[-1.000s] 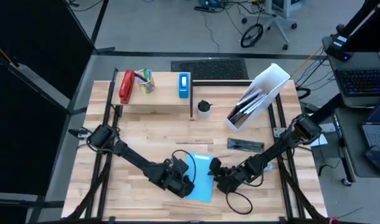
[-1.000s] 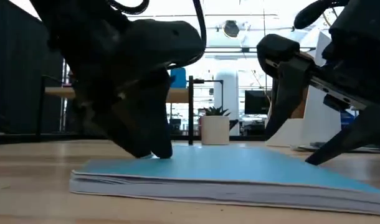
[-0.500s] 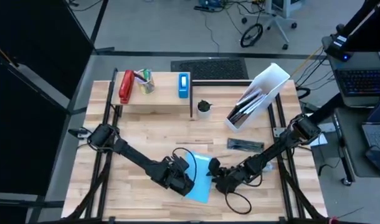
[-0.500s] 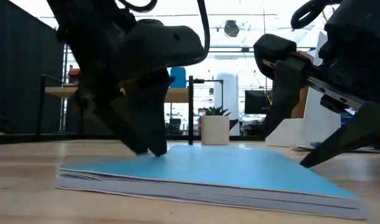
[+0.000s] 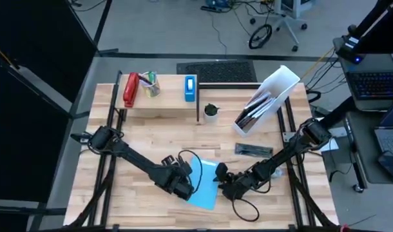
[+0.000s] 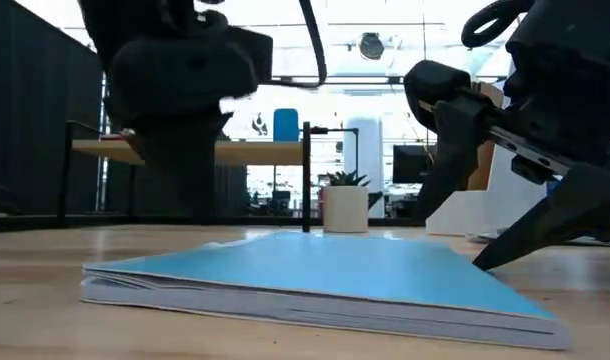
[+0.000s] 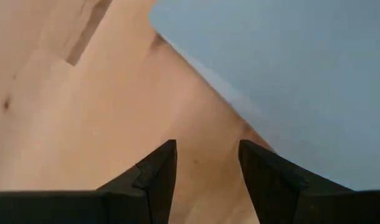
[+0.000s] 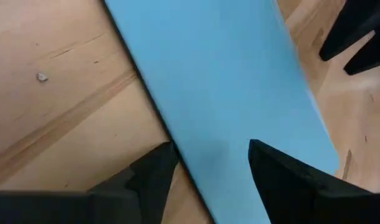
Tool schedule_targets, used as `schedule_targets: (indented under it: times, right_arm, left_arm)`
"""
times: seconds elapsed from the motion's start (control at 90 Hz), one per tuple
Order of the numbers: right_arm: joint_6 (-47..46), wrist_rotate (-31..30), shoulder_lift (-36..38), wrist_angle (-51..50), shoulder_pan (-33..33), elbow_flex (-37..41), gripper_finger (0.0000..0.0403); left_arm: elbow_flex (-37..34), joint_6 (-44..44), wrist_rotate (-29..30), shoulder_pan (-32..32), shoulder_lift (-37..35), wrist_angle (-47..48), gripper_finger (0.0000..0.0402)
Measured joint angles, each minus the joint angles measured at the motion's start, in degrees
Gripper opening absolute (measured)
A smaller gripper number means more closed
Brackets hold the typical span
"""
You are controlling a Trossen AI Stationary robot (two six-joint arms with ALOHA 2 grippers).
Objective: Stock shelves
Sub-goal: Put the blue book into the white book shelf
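Note:
A light-blue notebook (image 5: 208,182) (image 6: 315,275) lies flat on the tabletop near the front edge. My left gripper (image 5: 182,185) (image 7: 205,162) hangs open above bare wood just left of the notebook's corner (image 7: 177,25), touching nothing. My right gripper (image 5: 224,183) (image 8: 209,168) is open at the notebook's right side, its fingers astride the notebook's long edge (image 8: 146,93). The low wooden shelf (image 5: 161,103) stands at the far left. The white file holder (image 5: 268,98) leans at the far right. My right gripper comes in low from the table's right, slanting down. One fingertip (image 6: 485,262) reaches the cover near the notebook's right edge, but I cannot tell whether it touches. The notebook lies flat on the table.
On the shelf stand a red stapler (image 5: 130,90), a pencil cup (image 5: 150,84) and a blue box (image 5: 191,88). A small potted plant (image 5: 211,113) stands beside it. A dark flat item (image 5: 253,150) lies right of centre. Dark folders sit in the file holder.
My left gripper, whose fingertips were down on the notebook's cover, has risen clear of it and moved a little toward the table's left edge. The notebook has slid slightly toward the table's left and still lies flat.

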State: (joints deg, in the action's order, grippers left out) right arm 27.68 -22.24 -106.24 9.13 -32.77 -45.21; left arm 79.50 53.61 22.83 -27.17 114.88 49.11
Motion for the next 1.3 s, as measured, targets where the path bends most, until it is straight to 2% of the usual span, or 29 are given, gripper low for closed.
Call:
schedule_targets:
  times: [0.189, 0.311, 0.589, 0.856, 0.944, 1.3]
  right_arm:
    - [0.0, 0.1, 0.0, 0.0, 0.1, 0.0, 0.0196]
    - [0.0, 0.1, 0.0, 0.0, 0.1, 0.0, 0.0196]
    - [3.3, 1.7, -0.8, 0.3, 0.8, -0.1, 0.0196]
    - [4.9, 1.0, -1.3, 1.8, 0.8, 0.1, 0.0196]
    - [5.4, -1.2, -1.3, 2.6, 0.6, 0.1, 0.0193]
    - [8.2, -6.6, 6.9, -0.9, -0.3, 0.6, 0.0171]
  left_arm:
    - [-0.4, -18.1, -1.1, 0.2, 2.9, -3.4, 0.0161]
    - [-0.4, -24.0, -2.2, 0.2, 4.3, -6.5, 0.0161]
    - [-0.4, -24.4, -2.9, 1.1, 6.1, -10.2, 0.0161]
    - [-0.5, -24.4, -3.9, 2.0, 6.2, -13.5, 0.0161]
    - [-0.5, -24.4, -3.9, 2.0, 6.2, -13.9, 0.0161]
    - [-0.4, -24.0, -3.6, 2.0, 6.4, -16.1, 0.0161]
